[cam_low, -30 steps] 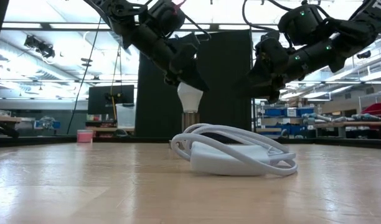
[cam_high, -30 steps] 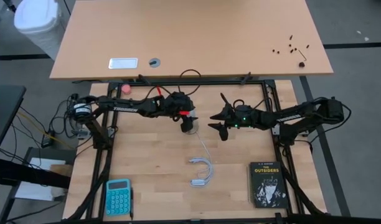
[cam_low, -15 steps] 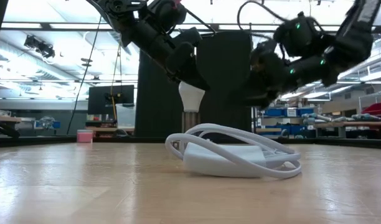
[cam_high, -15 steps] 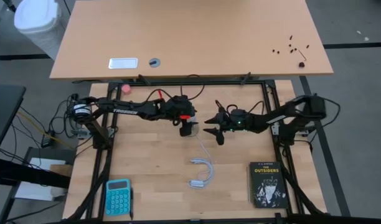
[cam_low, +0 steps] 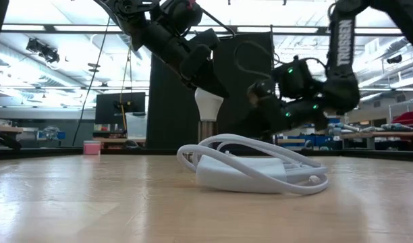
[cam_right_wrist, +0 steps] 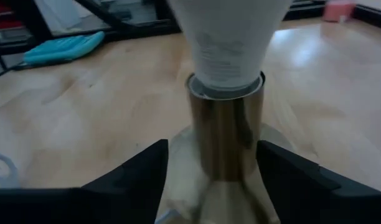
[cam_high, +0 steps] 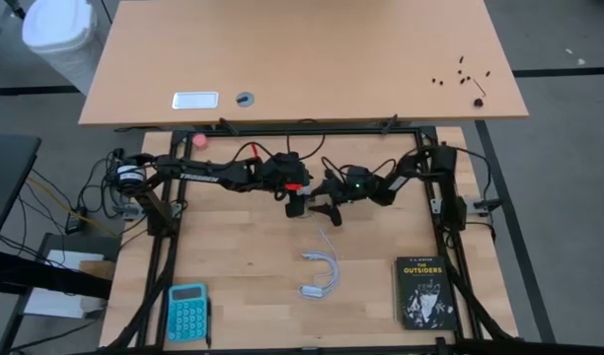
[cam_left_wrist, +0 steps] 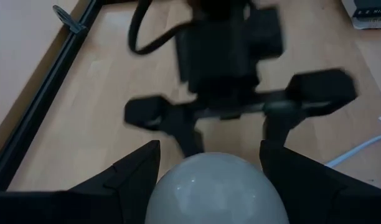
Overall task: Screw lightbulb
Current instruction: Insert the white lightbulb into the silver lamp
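Both grippers at mid-table. My left gripper (cam_low: 203,84) clamps the lightbulb (cam_low: 208,104) globe from above; bulb upright, axis vertical, base seated in the brass socket (cam_right_wrist: 226,127). My right gripper (cam_right_wrist: 209,180), fingers apart, approaches the socket low, level with it.

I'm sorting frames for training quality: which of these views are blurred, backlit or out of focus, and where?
Left wrist view: the right gripper ahead is smeared by motion blur, while the lightbulb is soft. Low view: bright ceiling lights backlight both arms into near silhouettes; the white cord is clear. Right wrist view: the brass socket shows glare streaks. High view: evenly lit, sharp.
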Robot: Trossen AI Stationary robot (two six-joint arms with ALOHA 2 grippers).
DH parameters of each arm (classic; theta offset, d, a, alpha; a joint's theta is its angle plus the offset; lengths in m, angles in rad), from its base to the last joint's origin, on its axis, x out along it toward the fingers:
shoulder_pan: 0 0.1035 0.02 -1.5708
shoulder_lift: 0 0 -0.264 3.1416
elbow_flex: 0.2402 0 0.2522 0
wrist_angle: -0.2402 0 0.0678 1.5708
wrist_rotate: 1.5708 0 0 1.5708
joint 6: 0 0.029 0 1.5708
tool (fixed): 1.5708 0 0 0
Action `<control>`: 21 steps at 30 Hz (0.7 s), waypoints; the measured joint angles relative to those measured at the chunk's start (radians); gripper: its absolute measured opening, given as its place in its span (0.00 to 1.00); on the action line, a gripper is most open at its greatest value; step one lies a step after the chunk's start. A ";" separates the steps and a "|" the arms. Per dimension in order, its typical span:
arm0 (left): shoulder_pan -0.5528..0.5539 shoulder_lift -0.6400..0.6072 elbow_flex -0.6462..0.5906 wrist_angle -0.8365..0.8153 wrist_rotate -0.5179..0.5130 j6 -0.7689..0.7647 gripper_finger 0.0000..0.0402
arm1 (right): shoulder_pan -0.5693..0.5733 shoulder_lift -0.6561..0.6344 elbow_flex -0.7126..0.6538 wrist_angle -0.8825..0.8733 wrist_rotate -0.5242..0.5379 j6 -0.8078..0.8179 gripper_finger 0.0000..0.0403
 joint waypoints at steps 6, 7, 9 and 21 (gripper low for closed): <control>0.000 0.000 -0.001 0.006 0.008 -0.005 0.69 | -0.042 0.056 0.078 -0.004 -0.183 -0.063 0.71; -0.001 0.000 -0.001 0.009 0.007 -0.005 0.69 | -0.042 0.061 0.089 -0.005 -0.193 -0.075 0.71; -0.002 0.000 -0.001 0.011 0.010 -0.003 0.69 | -0.042 0.068 0.109 -0.016 -0.212 -0.102 0.70; -0.016 0.000 -0.001 0.005 0.004 0.005 0.69 | -0.042 0.112 0.196 -0.043 -0.268 -0.093 0.58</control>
